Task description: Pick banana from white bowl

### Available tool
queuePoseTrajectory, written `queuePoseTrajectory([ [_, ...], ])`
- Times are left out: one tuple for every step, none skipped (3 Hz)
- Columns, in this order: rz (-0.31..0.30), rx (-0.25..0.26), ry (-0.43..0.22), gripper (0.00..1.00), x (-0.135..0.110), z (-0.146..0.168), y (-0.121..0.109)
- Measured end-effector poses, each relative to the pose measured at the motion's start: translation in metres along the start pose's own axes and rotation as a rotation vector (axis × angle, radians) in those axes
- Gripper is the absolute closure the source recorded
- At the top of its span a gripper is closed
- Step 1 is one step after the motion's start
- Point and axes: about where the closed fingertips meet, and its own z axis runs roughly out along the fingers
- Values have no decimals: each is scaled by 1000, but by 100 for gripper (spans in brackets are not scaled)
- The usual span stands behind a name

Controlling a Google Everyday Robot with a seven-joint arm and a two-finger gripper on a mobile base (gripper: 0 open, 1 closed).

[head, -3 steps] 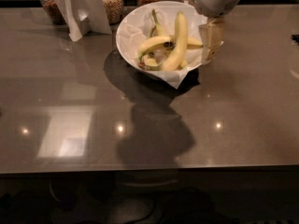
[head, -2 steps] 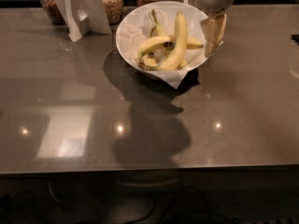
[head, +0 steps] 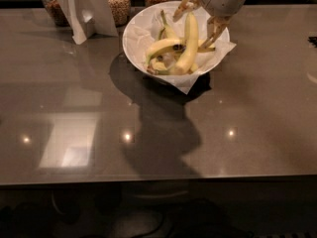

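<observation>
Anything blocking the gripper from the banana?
Nothing visible. The gripper hangs open over the white bowl's far side, fingers either side of the banana's upper end. The other bananas lie beside and under it, clear of that end.

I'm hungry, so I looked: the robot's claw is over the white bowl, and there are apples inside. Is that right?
Not apples. The camera view shows bananas in the white bowl. The rest is right: the gripper is over the bowl, its fingers open.

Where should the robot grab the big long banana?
Probably around its upper half, coming from above: the banana lies on top of the other bananas in the white bowl, its top end free. The gripper hangs there, jaws open either side.
</observation>
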Motion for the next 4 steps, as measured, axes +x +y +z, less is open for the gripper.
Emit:
queuePoseTrajectory([
  [-34,-10,-14,57,3,14,7],
  [-48,-45,-30,54,6,33,16],
  [-57,-89,-41,47,11,48,26],
  [-62,-115,-46,45,15,58,32],
])
